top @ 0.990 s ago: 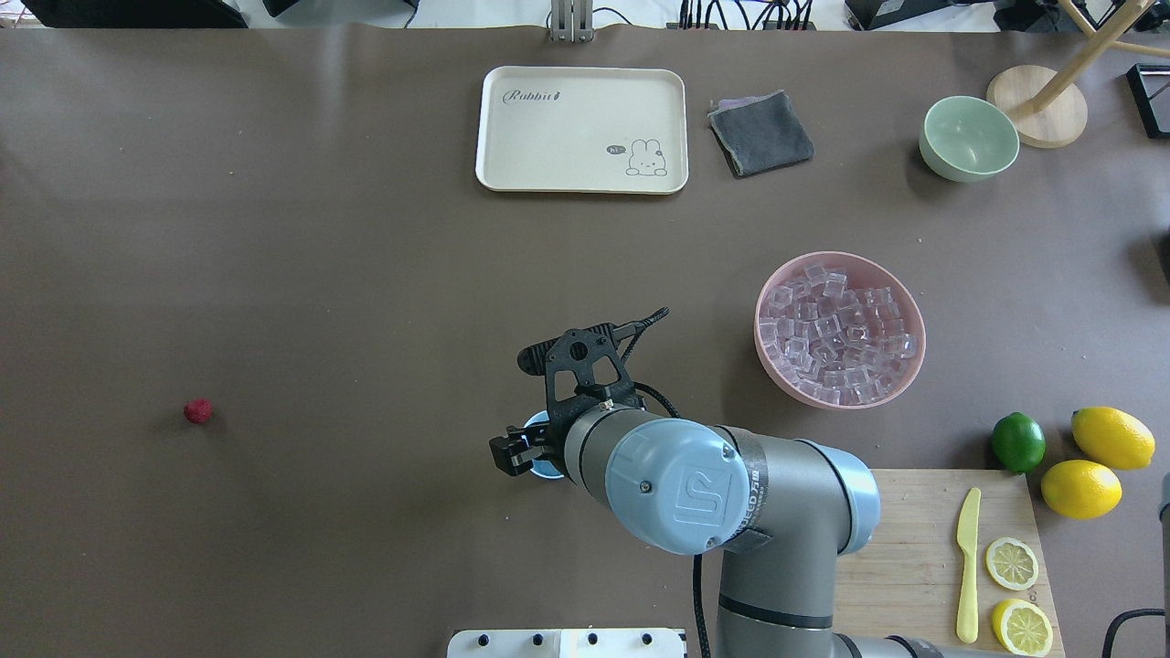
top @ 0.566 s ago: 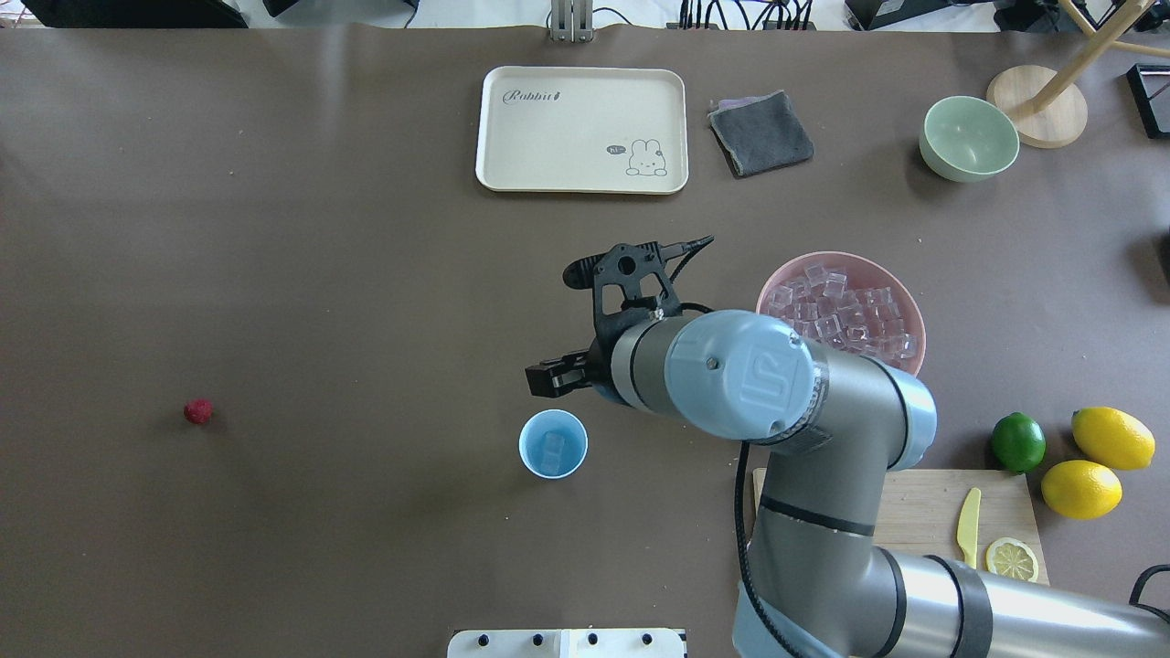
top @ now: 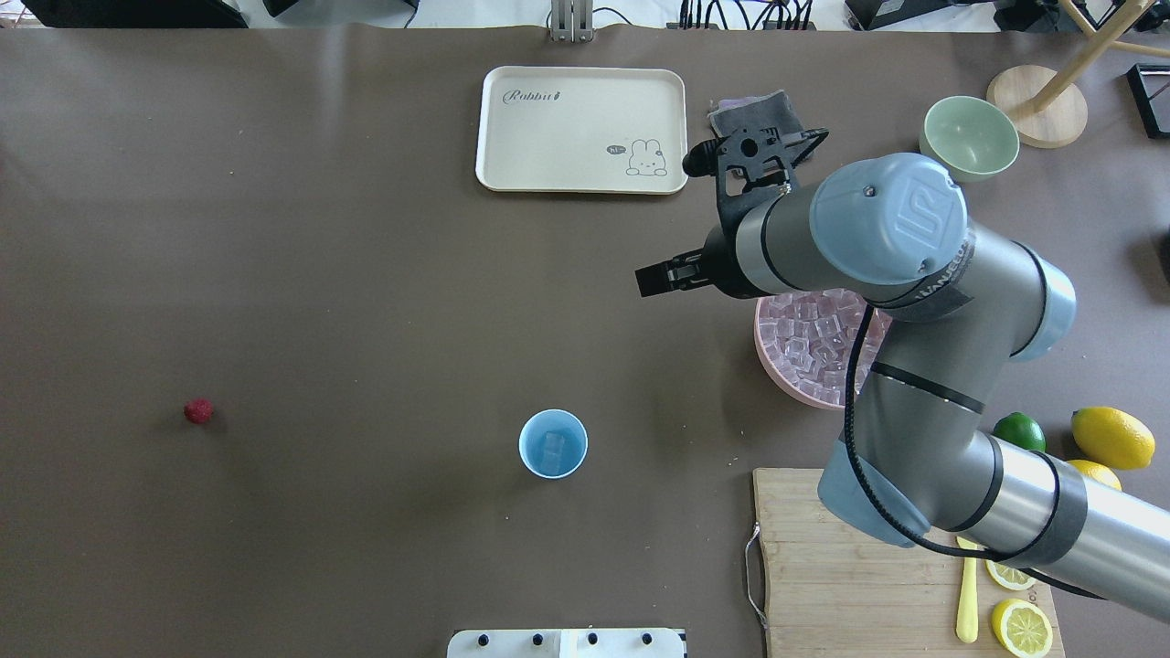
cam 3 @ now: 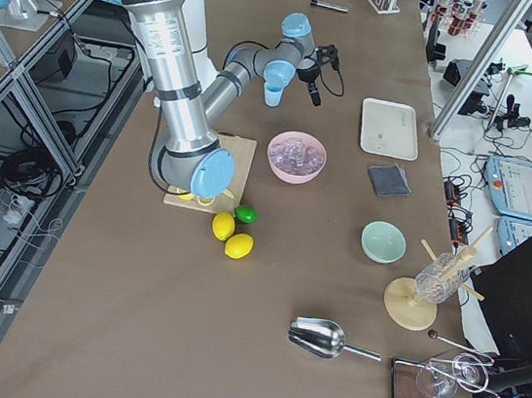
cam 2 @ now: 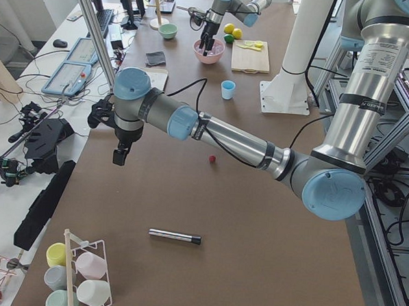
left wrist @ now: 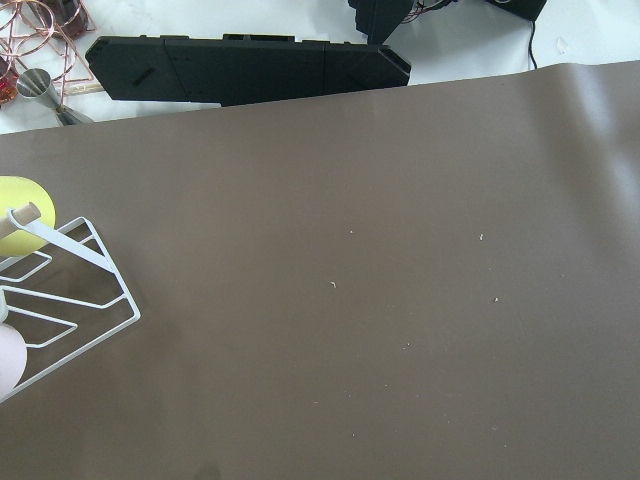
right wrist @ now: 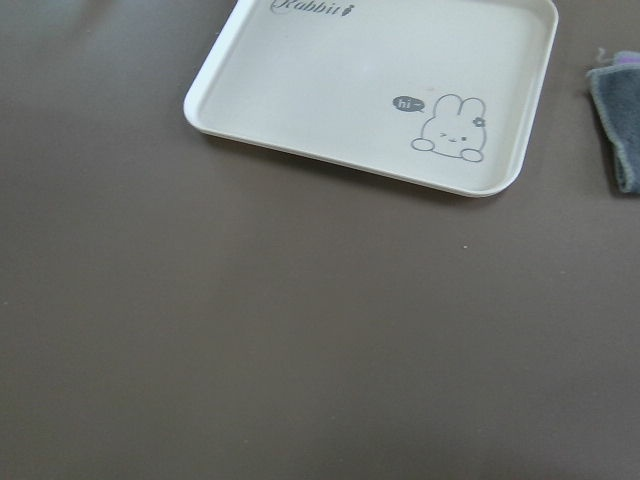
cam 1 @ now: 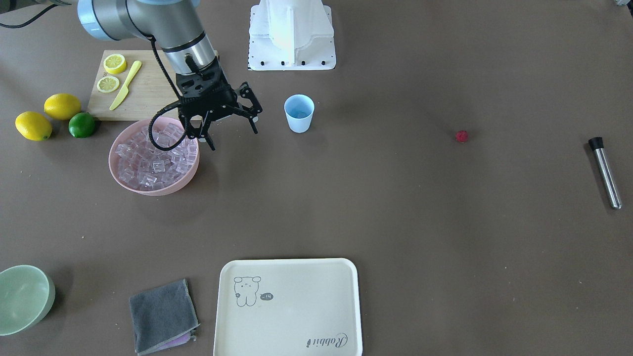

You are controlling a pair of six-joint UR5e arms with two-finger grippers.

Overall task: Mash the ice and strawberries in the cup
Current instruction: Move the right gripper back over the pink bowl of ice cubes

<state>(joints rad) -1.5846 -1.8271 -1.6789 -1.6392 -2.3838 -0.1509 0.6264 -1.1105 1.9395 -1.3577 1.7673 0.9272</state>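
Light blue cup (top: 527, 454) stands upright mid-surface; the overhead view shows one clear ice cube (top: 554, 446) inside, which the front view hides. Right gripper (cam 1: 233, 134) is spread, empty; left gripper (cam 2: 119, 155) is empty too, but whether it is spread cannot be judged

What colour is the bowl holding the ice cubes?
Pale pink; the bowl shows best in the exterior front-facing view.

Cream tray (top: 567, 119), grey cloth (cam 1: 163, 315) — pale-green bowl (top: 971, 142)

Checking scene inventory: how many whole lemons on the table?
2. One whole yellow lemon lies beside the wooden cutting board, the other next to it, both near the green lime. The two cut lemon slices on the board are not counted. None appears hidden.
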